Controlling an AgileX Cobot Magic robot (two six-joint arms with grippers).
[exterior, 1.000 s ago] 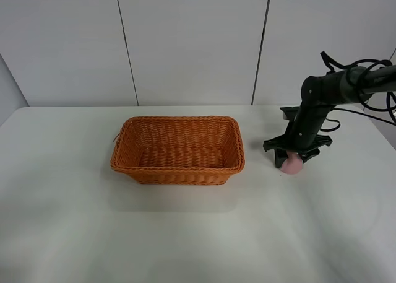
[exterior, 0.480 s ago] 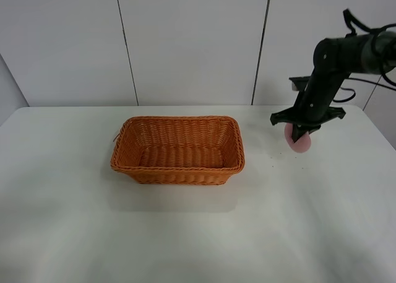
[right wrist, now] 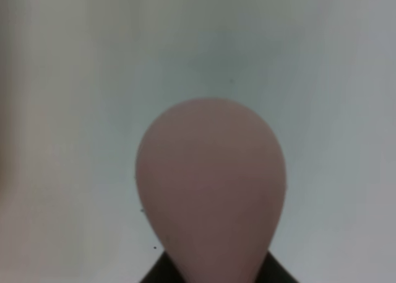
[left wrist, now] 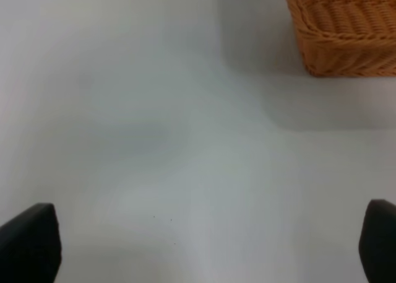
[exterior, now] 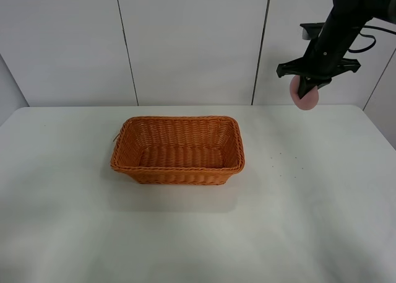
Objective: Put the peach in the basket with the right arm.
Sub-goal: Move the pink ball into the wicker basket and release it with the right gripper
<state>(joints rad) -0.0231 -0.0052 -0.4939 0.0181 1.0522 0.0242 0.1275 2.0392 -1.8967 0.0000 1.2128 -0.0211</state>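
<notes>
Pink and matte, the peach [exterior: 307,100] hangs pinched in the jaws of the right gripper [exterior: 305,90], high above the table [exterior: 322,196] and well off to the right of the basket [exterior: 179,173]. Its broad rounded end points away from the jaws. The basket is empty and open upward, so the carry probably runs leftward across its right-hand rim before any release. The left gripper [left wrist: 204,246] has its fingers spread wide over the table near a basket corner, holding nothing.
</notes>
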